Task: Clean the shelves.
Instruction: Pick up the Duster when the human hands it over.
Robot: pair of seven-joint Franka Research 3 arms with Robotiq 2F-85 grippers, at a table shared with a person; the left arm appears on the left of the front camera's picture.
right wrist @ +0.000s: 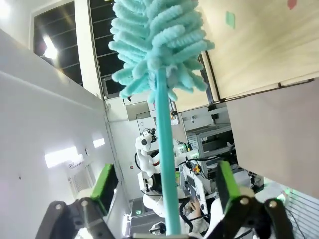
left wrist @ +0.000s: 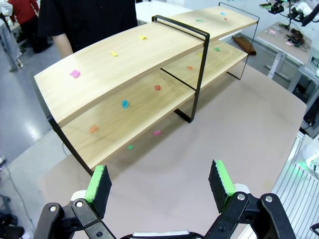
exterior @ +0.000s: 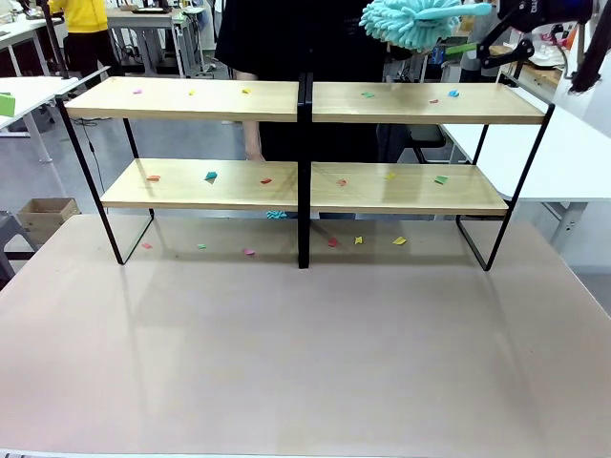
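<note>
Right pincer (right wrist: 164, 175) straddles the teal handle (right wrist: 162, 129) of the fluffy duster (exterior: 415, 21). Its green pads are spread, with a gap visible on each side of the stem, so no firm pinch is shown. The duster head hangs above the right end of the top tier of the shelves (exterior: 191, 99). These shelves, four wooden boards on a black frame, stand on the counter (exterior: 305, 363). Coloured paper scraps (exterior: 211, 176) lie scattered over both tiers and on the counter beneath them. Left pincer (left wrist: 159, 174), spread and empty, hovers over the counter in front of the shelves' left end. Likely hazards:
- If the pads do not seat squarely on the thin stem, the duster may swivel or slide out at first contact with a board.
- A sweep along the top tier could snag on the central post (exterior: 304, 172).
- The light frame might shift under a sideways push.
- Scraps may scatter toward the person standing just behind the shelves.
</note>
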